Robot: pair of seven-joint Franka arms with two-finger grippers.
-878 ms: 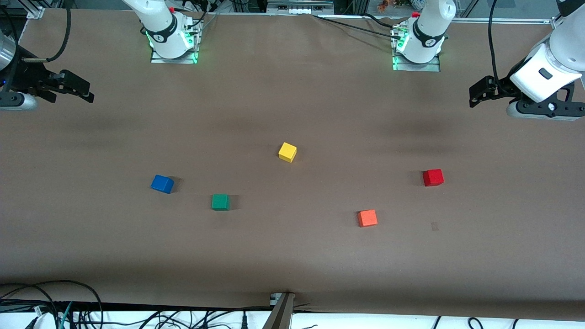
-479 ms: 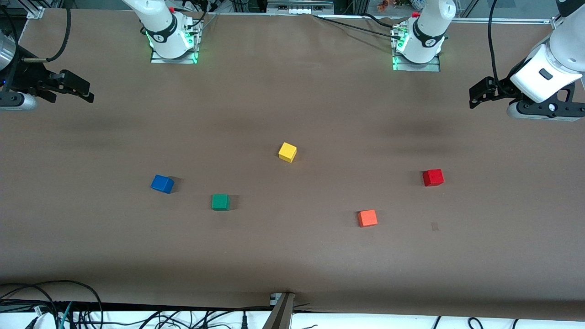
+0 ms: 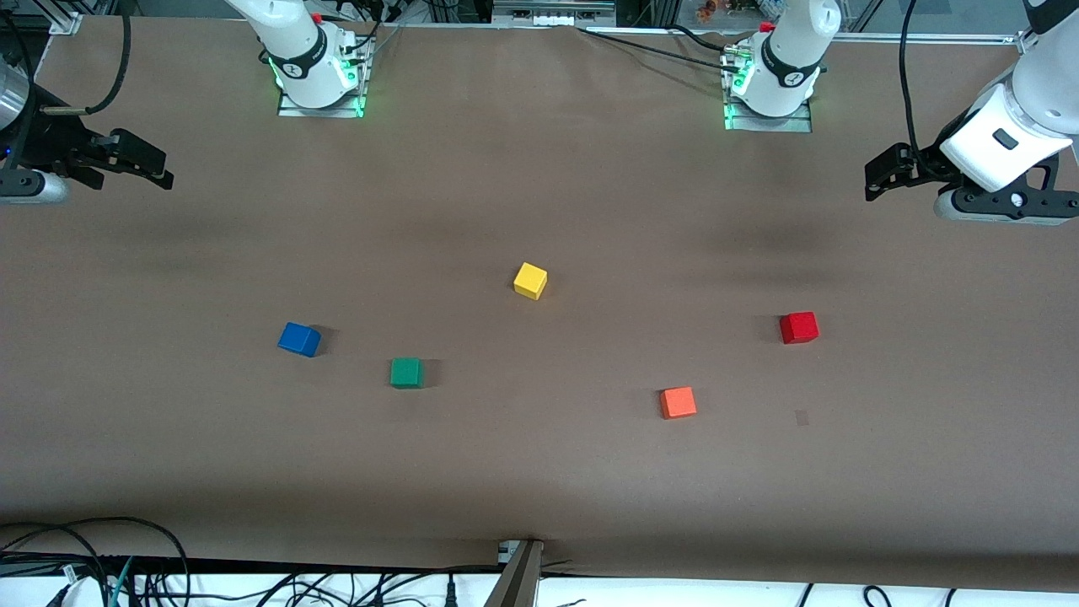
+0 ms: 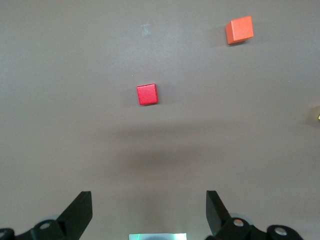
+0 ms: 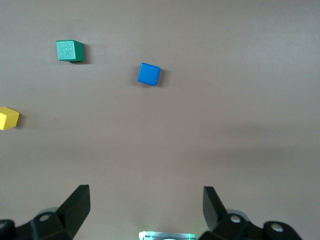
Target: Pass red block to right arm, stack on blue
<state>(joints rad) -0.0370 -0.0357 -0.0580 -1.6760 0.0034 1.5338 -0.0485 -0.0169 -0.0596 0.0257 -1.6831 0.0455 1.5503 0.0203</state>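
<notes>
The red block (image 3: 798,327) sits on the table toward the left arm's end and shows in the left wrist view (image 4: 147,94). The blue block (image 3: 299,339) sits toward the right arm's end and shows in the right wrist view (image 5: 149,74). My left gripper (image 3: 881,175) hangs open and empty in the air over the left arm's end of the table, well apart from the red block; its own view (image 4: 149,212) shows the jaws wide apart. My right gripper (image 3: 147,164) hangs open and empty over the right arm's end; its own view (image 5: 146,207) shows the same.
A yellow block (image 3: 530,280) lies mid-table. A green block (image 3: 406,372) lies beside the blue block, slightly nearer the front camera. An orange-red block (image 3: 678,402) lies nearer the camera than the red block. The arm bases (image 3: 316,76) stand along the table's top edge.
The left arm's wrist has not moved. The blocks and the right arm have not moved.
</notes>
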